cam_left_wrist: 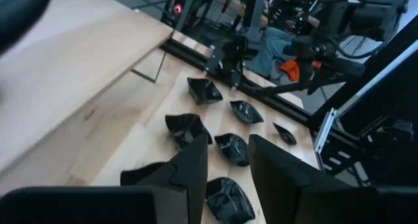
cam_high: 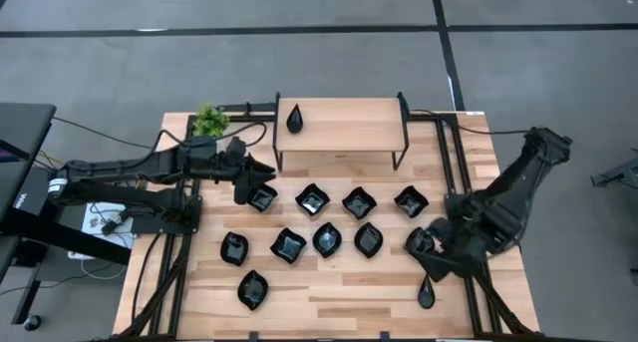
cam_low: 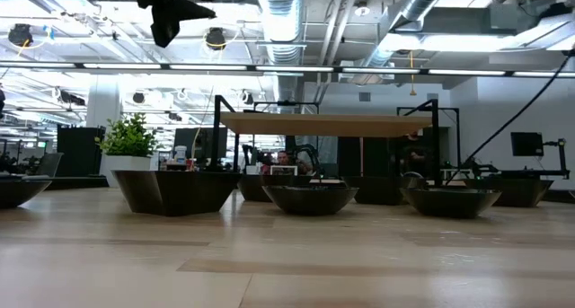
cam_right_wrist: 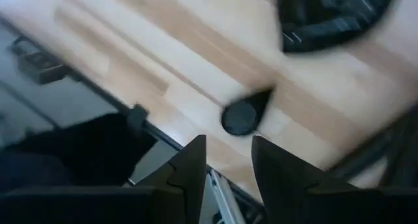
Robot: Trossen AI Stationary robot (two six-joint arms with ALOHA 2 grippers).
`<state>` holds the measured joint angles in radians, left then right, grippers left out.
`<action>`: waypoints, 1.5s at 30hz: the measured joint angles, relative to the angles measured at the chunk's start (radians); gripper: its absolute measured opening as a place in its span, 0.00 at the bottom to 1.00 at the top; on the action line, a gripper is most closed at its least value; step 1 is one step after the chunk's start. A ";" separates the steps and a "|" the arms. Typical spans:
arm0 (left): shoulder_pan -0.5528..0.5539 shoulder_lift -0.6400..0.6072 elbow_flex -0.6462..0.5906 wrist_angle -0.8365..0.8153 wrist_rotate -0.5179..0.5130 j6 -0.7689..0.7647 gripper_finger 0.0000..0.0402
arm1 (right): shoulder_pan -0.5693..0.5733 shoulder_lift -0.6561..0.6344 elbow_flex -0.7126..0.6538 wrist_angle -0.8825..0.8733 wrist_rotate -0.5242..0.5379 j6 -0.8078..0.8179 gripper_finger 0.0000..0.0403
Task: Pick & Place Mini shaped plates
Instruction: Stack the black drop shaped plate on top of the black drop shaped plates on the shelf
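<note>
So the right gripper [cam_high: 431, 254] is moving well above the teardrop plate [cam_high: 427, 294] near the table's front edge, fingers parted, holding nothing. The plate's narrow tip seems to point back toward the gripper, though it's blurry.

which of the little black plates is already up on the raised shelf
The narrow teardrop plate near the left end of the wooden shelf. It is the only one up there; all the other black plates lie on the table below.

No legible text, labels, brands, numbers or signs anywhere; faint white marking on left arm base [cam_high: 22, 196] too small to read.
</note>
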<state>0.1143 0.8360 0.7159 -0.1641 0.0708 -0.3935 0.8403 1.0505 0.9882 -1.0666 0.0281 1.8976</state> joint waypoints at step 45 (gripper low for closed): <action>-0.030 0.001 -0.024 0.108 0.005 -0.027 0.28 | 0.204 0.509 -0.103 0.261 -0.040 0.431 0.29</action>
<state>0.0845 0.8368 0.6918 -0.0563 0.0757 -0.4206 1.0440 1.5597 0.8854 -0.8054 -0.0122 2.3287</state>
